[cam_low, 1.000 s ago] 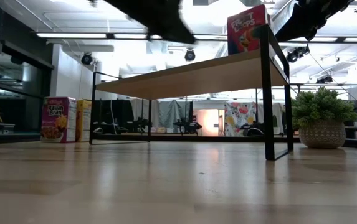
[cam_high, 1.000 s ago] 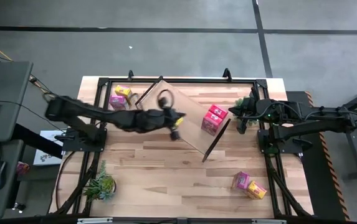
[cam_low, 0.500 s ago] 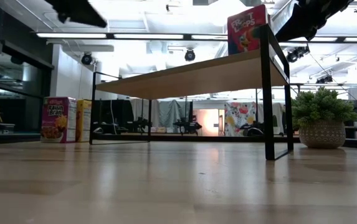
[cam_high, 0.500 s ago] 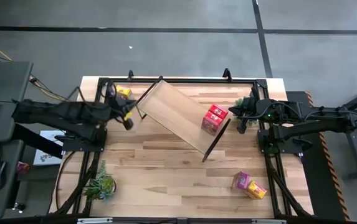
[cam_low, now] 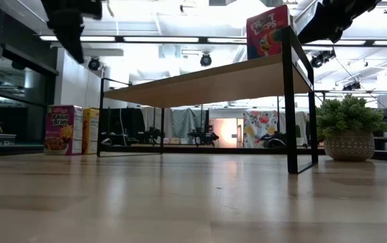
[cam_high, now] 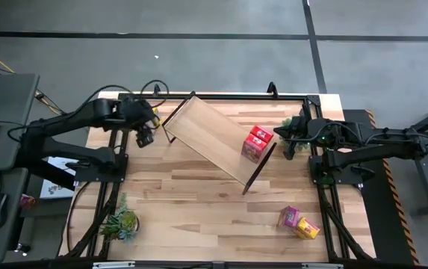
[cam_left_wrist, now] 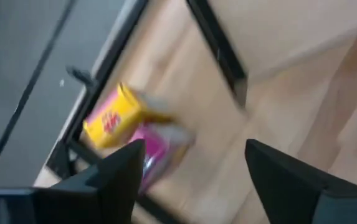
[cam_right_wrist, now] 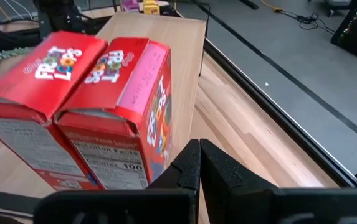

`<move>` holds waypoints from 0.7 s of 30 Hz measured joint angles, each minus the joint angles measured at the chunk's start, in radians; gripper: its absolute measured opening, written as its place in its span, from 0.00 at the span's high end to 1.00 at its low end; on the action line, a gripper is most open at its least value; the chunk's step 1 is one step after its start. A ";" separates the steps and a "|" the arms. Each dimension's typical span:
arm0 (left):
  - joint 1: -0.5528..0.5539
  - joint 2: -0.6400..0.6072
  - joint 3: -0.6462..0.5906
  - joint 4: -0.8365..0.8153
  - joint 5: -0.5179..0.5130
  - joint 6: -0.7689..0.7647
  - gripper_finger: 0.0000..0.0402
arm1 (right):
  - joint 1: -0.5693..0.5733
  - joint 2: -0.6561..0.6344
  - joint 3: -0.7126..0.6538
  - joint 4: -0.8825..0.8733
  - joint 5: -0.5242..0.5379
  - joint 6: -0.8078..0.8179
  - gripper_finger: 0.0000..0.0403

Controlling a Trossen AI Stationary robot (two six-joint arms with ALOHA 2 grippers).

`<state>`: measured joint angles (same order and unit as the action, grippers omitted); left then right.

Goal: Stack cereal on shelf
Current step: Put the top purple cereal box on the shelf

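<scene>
Nearest the front edge of the table, down at five o'clock, a pink box (cam_high: pixel 288 217) and a yellow box (cam_high: pixel 307 228) lie side by side, with a small green plant (cam_high: pixel 122 222) over at seven o'clock. Mid-table, the shelf (cam_high: pixel 214 146) sits slanted, its long board running from about eleven o'clock toward the centre-right. Two red boxes (cam_high: pixel 255 144) stand together on its right end, touching each other, fronts showing in the right wrist view. Just beside them at three o'clock waits the right gripper (cam_high: pixel 291 139), fingers pressed together on nothing, next to another potted plant (cam_low: pixel 345 131). Far back at eleven o'clock, the left gripper (cam_high: pixel 145 137) hangs above the table's corner, fingers spread wide and empty. Under it, in its wrist view, a yellow box (cam_left_wrist: pixel 111 118) and a pink box (cam_left_wrist: pixel 162 146) sit beside the shelf's black leg
</scene>
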<state>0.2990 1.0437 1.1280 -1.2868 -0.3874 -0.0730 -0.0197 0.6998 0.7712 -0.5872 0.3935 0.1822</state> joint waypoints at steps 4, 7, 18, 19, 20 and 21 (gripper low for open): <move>0.038 0.082 -0.003 -0.086 0.005 0.180 0.28 | 0.000 0.000 0.000 0.020 0.000 0.000 1.00; 0.041 0.132 -0.015 -0.129 -0.055 0.322 0.28 | 0.000 0.000 0.000 0.027 0.000 0.000 1.00; 0.041 0.124 -0.183 -0.047 -0.177 0.517 0.29 | 0.000 0.000 0.000 0.027 -0.004 -0.006 1.00; 0.041 0.117 -0.202 -0.014 -0.189 0.530 0.29 | 0.000 0.000 0.000 0.027 -0.004 -0.006 1.00; 0.041 0.110 -0.218 0.021 -0.200 0.543 0.29 | 0.000 0.000 0.000 0.027 -0.005 -0.006 1.00; 0.041 0.106 -0.233 0.055 -0.207 0.554 0.29 | 0.000 0.000 0.000 0.027 -0.005 -0.006 1.00</move>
<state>0.3405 1.1495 0.8945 -1.2320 -0.5944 0.4808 -0.0199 0.7002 0.7712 -0.5598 0.3889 0.1757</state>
